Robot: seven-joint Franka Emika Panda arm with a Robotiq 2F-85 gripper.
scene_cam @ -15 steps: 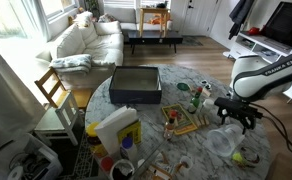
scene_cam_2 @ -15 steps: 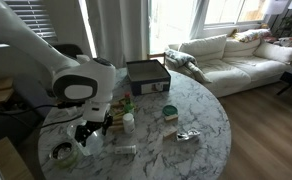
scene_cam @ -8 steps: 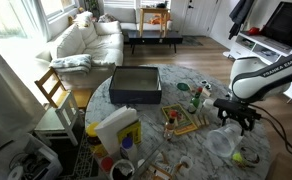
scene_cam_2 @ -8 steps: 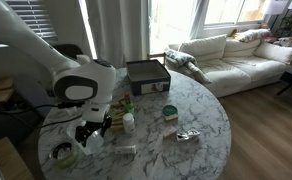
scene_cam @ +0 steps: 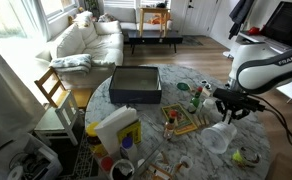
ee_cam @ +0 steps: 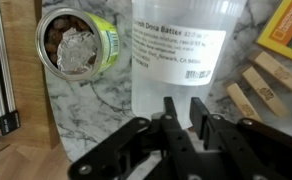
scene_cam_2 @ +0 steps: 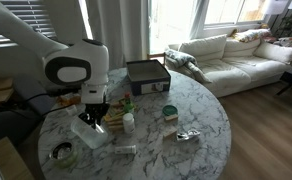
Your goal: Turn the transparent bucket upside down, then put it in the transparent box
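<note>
The gripper (ee_cam: 186, 113) is closing its fingers at the rim of the transparent bucket (ee_cam: 181, 45), which is tipped on the round marble desk (scene_cam_2: 201, 115); a green-and-yellow cup (ee_cam: 86, 45) is sitting beside it. A dark grey flat box (scene_cam: 136, 85) is lying farther across the desk; a white sofa (scene_cam: 86, 42) is standing behind in the sunlit room.

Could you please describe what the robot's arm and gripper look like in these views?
The arm is glossy white with rounded, bulbous segments. Dark FRANKA lettering runs along it in an exterior view, and a dark round joint cap shows on it. The gripper is matt black, with angular linkages and two slim, flat fingers.
</note>
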